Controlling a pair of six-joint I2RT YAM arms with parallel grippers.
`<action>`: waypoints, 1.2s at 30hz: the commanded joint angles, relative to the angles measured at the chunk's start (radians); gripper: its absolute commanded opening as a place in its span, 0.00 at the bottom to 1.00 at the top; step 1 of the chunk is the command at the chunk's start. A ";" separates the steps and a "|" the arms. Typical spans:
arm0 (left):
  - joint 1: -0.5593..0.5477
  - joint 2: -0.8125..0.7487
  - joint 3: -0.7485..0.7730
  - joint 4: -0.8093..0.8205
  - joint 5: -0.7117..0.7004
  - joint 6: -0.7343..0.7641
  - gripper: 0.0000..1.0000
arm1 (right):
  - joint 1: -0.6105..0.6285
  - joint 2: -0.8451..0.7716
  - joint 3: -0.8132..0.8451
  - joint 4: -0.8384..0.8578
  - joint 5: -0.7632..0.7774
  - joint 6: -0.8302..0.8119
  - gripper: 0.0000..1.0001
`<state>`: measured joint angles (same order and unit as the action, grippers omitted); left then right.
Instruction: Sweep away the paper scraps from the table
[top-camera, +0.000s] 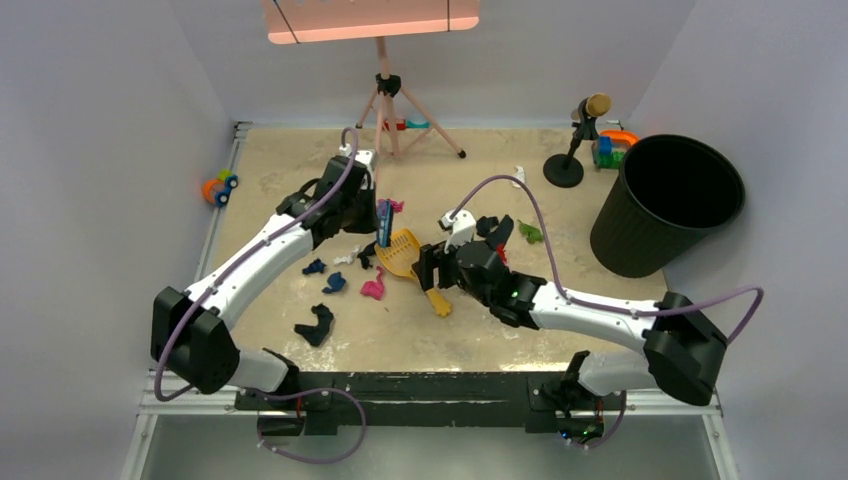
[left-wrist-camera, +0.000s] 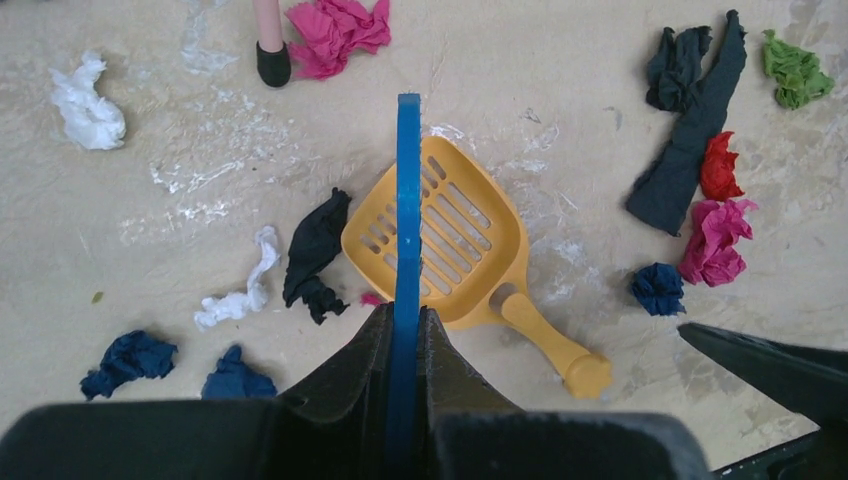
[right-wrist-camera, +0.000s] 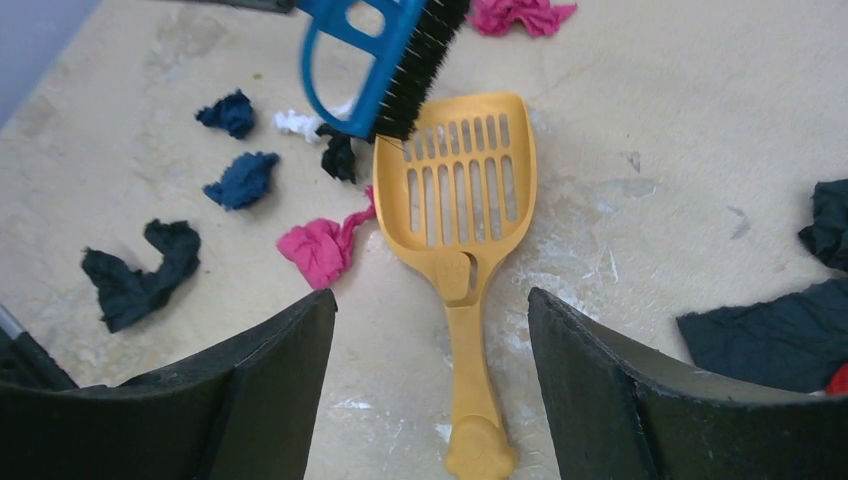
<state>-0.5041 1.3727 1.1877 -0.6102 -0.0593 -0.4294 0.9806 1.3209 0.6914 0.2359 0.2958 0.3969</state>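
Paper scraps lie on the beige table (top-camera: 560, 330): a pink wad (right-wrist-camera: 318, 250), dark blue wads (right-wrist-camera: 243, 178), a black wad (right-wrist-camera: 135, 275), white (left-wrist-camera: 88, 105), green (left-wrist-camera: 796, 70) and red (left-wrist-camera: 720, 165) ones. A yellow dustpan (right-wrist-camera: 462, 215) lies flat among them. My left gripper (left-wrist-camera: 407, 320) is shut on the blue hand brush (left-wrist-camera: 407, 210), whose bristles (right-wrist-camera: 420, 60) hang over the dustpan's far rim. My right gripper (right-wrist-camera: 430, 305) is open and empty, its jaws straddling the dustpan handle (right-wrist-camera: 472, 400) above it.
A black round bin (top-camera: 668, 200) stands at the right. A pink tripod (top-camera: 392, 110) and a black stand (top-camera: 570, 150) are at the back, with toys at the left edge (top-camera: 218, 187) and back right (top-camera: 612, 148).
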 joint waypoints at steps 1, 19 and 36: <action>0.006 0.035 0.010 0.165 0.014 -0.022 0.00 | 0.003 -0.086 -0.014 -0.042 0.012 -0.019 0.74; 0.006 0.236 -0.068 0.338 -0.033 0.026 0.00 | 0.003 -0.037 0.043 -0.082 -0.062 -0.053 0.74; 0.006 0.210 -0.147 0.417 0.013 0.032 0.00 | 0.011 0.163 0.307 -0.296 -0.122 -0.021 0.73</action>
<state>-0.5041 1.6062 1.0649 -0.2237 -0.0635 -0.4225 0.9810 1.4666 0.9298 0.0021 0.2146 0.3336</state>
